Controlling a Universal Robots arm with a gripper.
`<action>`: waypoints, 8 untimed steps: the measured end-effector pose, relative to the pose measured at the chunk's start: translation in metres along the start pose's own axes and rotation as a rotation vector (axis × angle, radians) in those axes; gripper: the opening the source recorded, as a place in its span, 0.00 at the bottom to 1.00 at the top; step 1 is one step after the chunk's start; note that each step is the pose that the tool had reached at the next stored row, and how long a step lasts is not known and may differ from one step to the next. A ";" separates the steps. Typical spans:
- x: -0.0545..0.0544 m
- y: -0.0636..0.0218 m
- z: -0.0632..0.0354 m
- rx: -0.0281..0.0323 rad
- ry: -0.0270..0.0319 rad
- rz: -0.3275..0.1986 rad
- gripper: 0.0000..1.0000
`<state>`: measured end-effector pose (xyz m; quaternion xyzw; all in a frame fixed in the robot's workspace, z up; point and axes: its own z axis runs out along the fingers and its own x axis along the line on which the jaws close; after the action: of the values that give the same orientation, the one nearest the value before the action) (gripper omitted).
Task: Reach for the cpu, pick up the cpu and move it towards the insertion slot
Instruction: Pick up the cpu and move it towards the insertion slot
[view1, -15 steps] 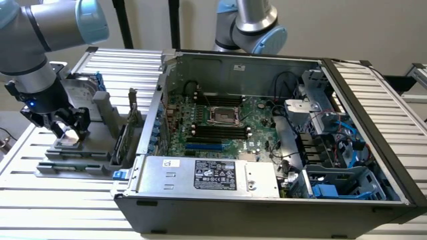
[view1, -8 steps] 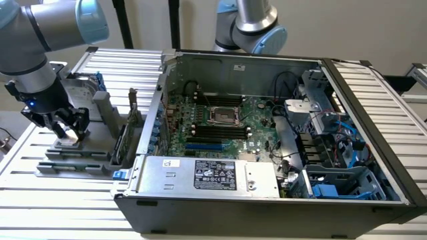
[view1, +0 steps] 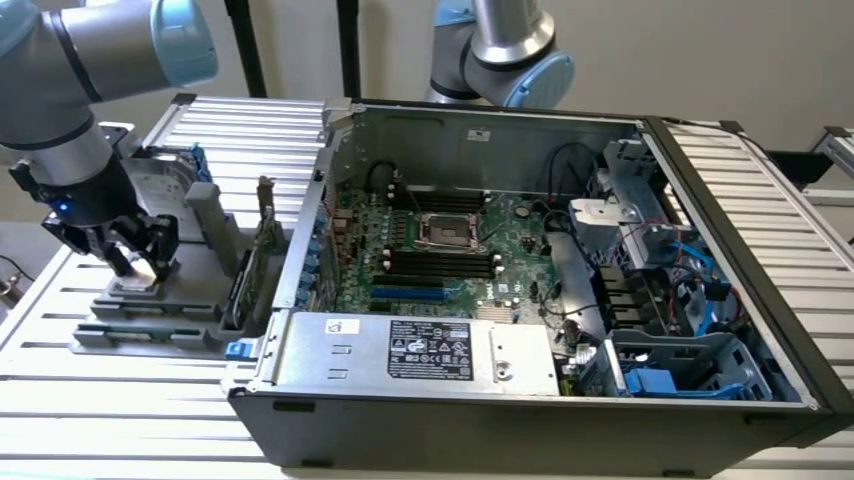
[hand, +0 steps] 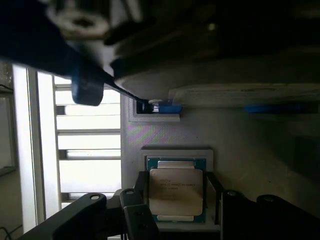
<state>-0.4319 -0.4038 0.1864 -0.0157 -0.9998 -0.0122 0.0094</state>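
The cpu (hand: 176, 192) is a silvery square chip with a green rim, lying flat in a pale nest on a grey fixture (view1: 150, 318) at the exterior view's left. My gripper (view1: 134, 256) is lowered right over it. In the wrist view the gripper (hand: 177, 202) straddles the chip, its dark fingers (hand: 136, 212) against two opposite edges. It grips the chip, which is still seated in the nest. The insertion slot (view1: 445, 232), a shiny frame around a dark centre, lies on the motherboard inside the open computer case (view1: 721, 190).
An upright silver drive with blue rails (view1: 171, 172) and a tall grey block (view1: 214, 225) stand on the fixture just behind my gripper. The case's near wall (view1: 310, 215) rises between the fixture and the motherboard. A second arm (view1: 501, 55) hangs behind the case. A power supply (view1: 414, 350) fills the case's front.
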 end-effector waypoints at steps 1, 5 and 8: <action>0.000 0.0000 -0.0007 0.0000 0.0000 0.000 0.55; 0.000 0.0001 -0.0064 0.0002 0.0004 0.001 0.55; 0.000 0.0003 -0.0134 0.0000 0.0003 0.001 0.55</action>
<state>-0.4318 -0.4038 0.1998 -0.0160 -0.9998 -0.0121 0.0096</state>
